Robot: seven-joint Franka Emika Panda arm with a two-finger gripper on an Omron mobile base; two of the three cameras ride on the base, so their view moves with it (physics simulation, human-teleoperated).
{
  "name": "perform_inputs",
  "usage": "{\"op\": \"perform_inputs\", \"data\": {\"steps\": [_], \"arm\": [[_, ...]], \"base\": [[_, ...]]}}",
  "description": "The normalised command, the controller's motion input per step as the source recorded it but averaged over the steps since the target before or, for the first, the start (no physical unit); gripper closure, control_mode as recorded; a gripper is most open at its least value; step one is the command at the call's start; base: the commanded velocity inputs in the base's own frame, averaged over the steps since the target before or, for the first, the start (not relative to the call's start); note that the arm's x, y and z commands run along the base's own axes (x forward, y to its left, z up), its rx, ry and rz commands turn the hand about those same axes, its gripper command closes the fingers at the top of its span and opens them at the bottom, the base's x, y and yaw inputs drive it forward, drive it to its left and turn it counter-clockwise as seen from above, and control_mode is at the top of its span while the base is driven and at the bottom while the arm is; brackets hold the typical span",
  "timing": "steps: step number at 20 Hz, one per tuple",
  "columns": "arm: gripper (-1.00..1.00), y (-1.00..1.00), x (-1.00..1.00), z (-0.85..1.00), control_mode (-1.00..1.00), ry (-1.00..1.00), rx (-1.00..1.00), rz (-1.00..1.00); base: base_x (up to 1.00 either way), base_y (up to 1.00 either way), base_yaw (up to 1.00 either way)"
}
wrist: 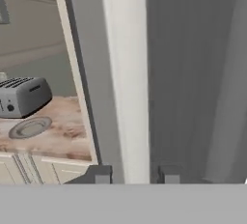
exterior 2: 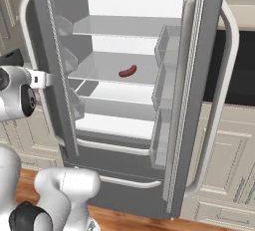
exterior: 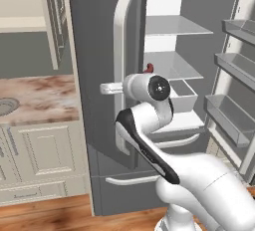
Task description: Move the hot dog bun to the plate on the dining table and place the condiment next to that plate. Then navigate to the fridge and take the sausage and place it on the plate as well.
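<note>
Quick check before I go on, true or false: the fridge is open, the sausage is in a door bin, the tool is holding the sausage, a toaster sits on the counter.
1. The fridge is open. True.
2. The sausage is in a door bin. False: it lies on a glass shelf.
3. The tool holds the sausage. False: it is open around the left door handle.
4. A toaster sits on the counter. True.

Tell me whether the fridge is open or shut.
Open. The fridge has both doors swung wide, baring white walls and glass shelves, with the sausage lying on a middle shelf.
</note>
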Motion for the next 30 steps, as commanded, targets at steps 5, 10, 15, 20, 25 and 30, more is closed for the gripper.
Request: {"op": "perform_inputs", "data": {"steps": [5,10,15,20,25,30], "arm": [[-1.0,0.52,-0.72,0.51,-1.0,0.04,0.0,0.15],[-1.0,-0.4,-1.0,0.44,-1.0,-0.05,0.04,0.13],[-1.0,-0.99,-0.91,0.2,-1.0,-0.03,0.0,-0.04],[-1.0,-1.0,-0.08,0.0,-1.0,0.2,-0.06,-0.21],[-1.0,-1.0,0.2,0.0,-1.0,0.28,-0.01,-0.24],[-1.0,-0.49,0.6,-0.01,-1.0,0.06,0.02,-0.08]], "base": [[0.0,0.0,0.0],[0.0,0.0,0.0],[0.0,0.0,0.0],[0.0,0.0,0.0],[0.0,0.0,0.0],[0.0,0.0,0.0]]}}
